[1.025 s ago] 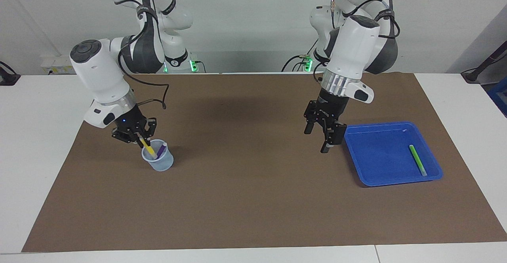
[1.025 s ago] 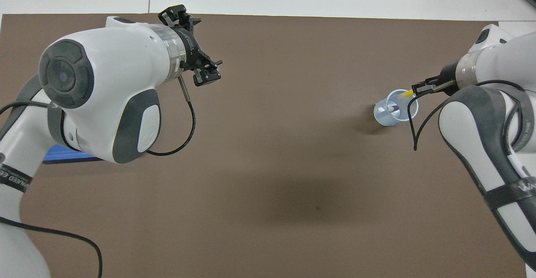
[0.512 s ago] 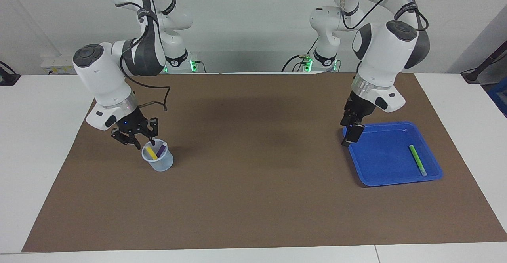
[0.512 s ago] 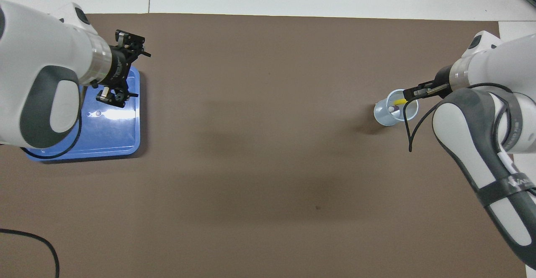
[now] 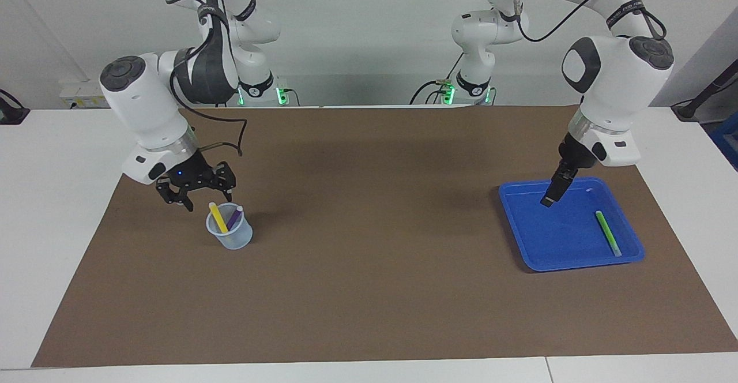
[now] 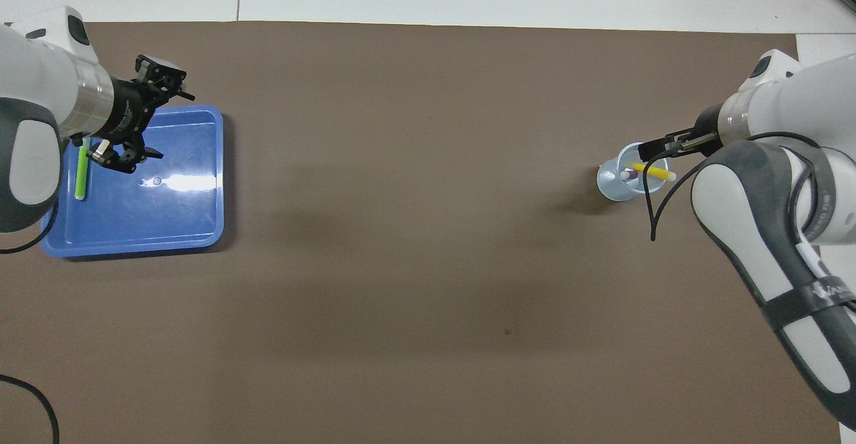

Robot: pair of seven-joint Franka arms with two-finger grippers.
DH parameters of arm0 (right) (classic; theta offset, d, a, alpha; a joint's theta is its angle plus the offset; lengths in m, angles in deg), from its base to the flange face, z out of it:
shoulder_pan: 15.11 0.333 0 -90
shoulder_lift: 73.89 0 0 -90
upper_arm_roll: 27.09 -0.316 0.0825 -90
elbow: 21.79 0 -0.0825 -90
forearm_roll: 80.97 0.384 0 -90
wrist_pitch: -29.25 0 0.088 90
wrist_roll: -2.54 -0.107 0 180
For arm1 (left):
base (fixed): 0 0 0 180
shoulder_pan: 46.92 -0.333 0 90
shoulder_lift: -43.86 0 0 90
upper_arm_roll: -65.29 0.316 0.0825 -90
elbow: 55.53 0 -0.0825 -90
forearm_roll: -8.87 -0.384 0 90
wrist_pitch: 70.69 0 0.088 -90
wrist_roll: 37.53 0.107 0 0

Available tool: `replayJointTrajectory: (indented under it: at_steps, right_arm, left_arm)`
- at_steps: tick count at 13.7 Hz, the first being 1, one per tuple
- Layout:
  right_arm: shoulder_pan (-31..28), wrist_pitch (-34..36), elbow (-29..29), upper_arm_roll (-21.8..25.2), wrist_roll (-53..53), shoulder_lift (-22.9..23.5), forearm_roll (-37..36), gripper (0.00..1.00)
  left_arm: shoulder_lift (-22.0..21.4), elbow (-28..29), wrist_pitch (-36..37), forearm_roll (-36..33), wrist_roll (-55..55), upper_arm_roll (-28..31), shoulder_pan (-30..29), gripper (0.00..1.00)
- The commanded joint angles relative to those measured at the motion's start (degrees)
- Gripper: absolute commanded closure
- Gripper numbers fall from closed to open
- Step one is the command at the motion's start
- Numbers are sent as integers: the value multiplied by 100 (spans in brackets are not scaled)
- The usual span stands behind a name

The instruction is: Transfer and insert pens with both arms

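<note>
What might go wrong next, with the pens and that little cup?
1. The right gripper, open just above the cup, might knock the light cup over; the yellow pen and purple pen lean out past its rim.
2. The green pen lies close to the blue tray's wall, so the left gripper may have little room to grasp it.

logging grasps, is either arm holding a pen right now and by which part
Nothing is held. The right gripper, jaws open, is beside the cup holding the yellow pen and purple pen. The left gripper, open, is over the tray; the green pen lies untouched.
</note>
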Motion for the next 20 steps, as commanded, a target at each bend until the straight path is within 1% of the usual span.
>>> replayJointTrajectory:
  at_steps: [1,4,5,7,8,10,12,13,15,17,20]
  right_arm:
    - [-70,586,121,-28,-125,-392,-98,0]
    - [-88,1061,200,-19,-125,-717,-116,0]
    - [-97,1228,252,-10,-133,-779,-116,0]
    - [-106,1474,436,7,-125,-806,-116,0]
    - [-97,1606,559,7,-133,-806,-124,0]
    - [-106,1748,578,25,-133,-814,-116,0]
    - [-106,1792,552,34,-142,-841,-124,0]
    - [-106,1801,552,34,-151,-850,-133,0]
    - [-106,1809,517,34,-151,-867,-256,0]
    - [-106,1871,516,34,-151,-876,-291,0]
    - [-88,1889,525,16,-308,-885,-300,0]
  left_arm:
    - [-233,273,-49,-50,1214,-44,-305,0]
    - [-93,273,-355,-85,2586,-43,-692,0]
    - [-31,273,-461,-103,2920,-43,-815,0]
    - [74,273,-620,-426,3257,-43,-878,0]
    - [188,239,-716,-698,3284,-43,-869,0]
    - [451,221,-1093,-1287,3729,-52,-860,0]
    - [811,72,-1384,-1491,4249,-43,-939,0]
    - [996,-7,-1498,-1535,4468,-43,-1078,0]
    - [1426,-104,-1884,-1527,4638,-52,-1237,0]
    - [1700,-96,-2210,-1509,4629,-44,-1343,0]
    - [1858,-52,-2264,-1483,4646,-61,-1598,0]
